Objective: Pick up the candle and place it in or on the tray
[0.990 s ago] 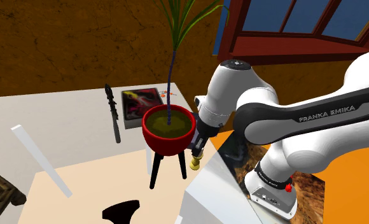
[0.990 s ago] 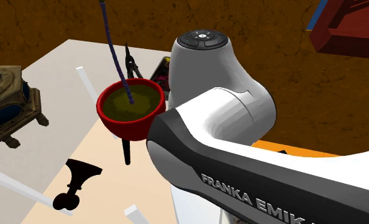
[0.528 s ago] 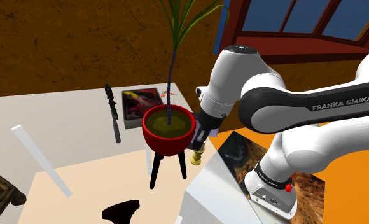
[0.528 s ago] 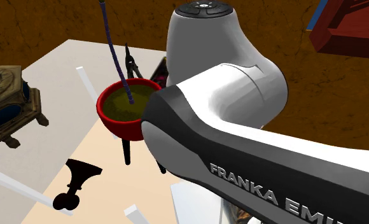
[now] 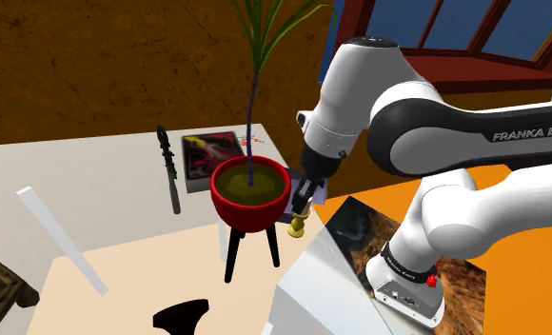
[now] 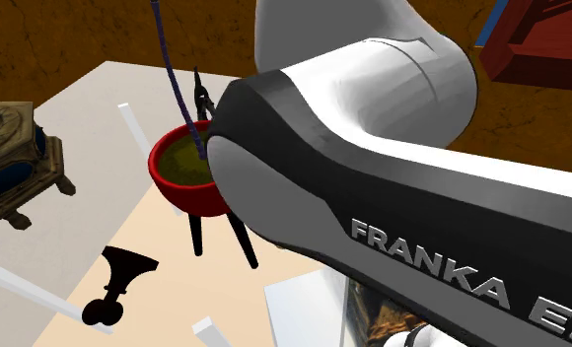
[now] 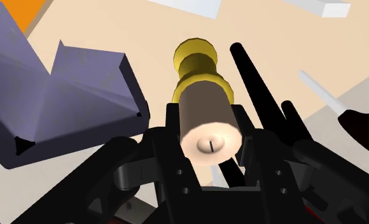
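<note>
My fingers (image 7: 173,137) are black, the candle (image 7: 207,118) cream on a yellow base (image 7: 196,60), the pot (image 5: 250,214) red on black legs (image 5: 229,255).

"FRANKA EMI" on the arm (image 5: 474,124)

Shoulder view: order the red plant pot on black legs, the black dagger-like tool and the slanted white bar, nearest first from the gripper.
1. Red plant pot, beside the gripper, on the shoulder view's left.
2. Black dagger-like tool, farther left.
3. Slanted white bar, farthest left.
</note>
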